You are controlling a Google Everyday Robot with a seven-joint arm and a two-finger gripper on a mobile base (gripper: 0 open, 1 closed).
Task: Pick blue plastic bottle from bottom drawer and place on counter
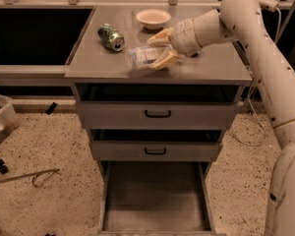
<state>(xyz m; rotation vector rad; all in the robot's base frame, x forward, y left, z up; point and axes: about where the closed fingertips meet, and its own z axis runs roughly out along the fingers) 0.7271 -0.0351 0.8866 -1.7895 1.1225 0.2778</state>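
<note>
The blue plastic bottle [139,57] lies on its side, just above or on the counter [214,67] near its front middle. My gripper [157,49] reaches in from the right and is shut on the bottle's right end, one tan finger [160,37] behind it and one in front. Whether the bottle rests on the surface I cannot tell. The bottom drawer [155,195] is pulled out below, with a bare grey floor.
A green soda can [111,37] lies on the counter's left side. A pale bowl [153,17] stands at the back. Two upper drawers [157,114] with black handles are slightly open. A clear bin [1,122] and a cable [34,176] lie on the floor to the left.
</note>
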